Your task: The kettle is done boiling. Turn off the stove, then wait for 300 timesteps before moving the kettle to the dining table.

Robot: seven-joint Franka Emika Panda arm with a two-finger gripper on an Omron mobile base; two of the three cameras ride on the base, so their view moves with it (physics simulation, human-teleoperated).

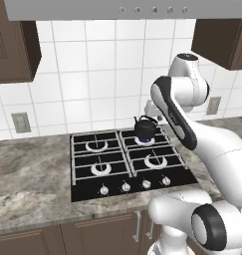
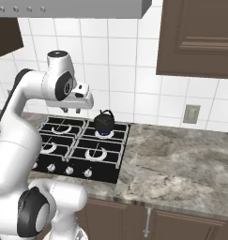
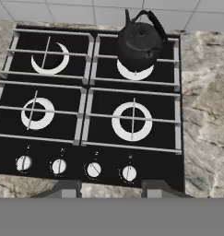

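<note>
Kettle [image 3: 138, 40] on rear right burner of stove [image 3: 88, 152]; pincer [image 3: 111, 188] apart above knobs [image 3: 94, 169], grasping nothing.

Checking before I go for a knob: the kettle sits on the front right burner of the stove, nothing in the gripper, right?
Not quite. The kettle sits on the back right burner of the stove, as the hand view shows. The gripper holds nothing.

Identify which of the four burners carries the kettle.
The rear right burner carries the kettle; the other three grates on the stove are bare.
</note>
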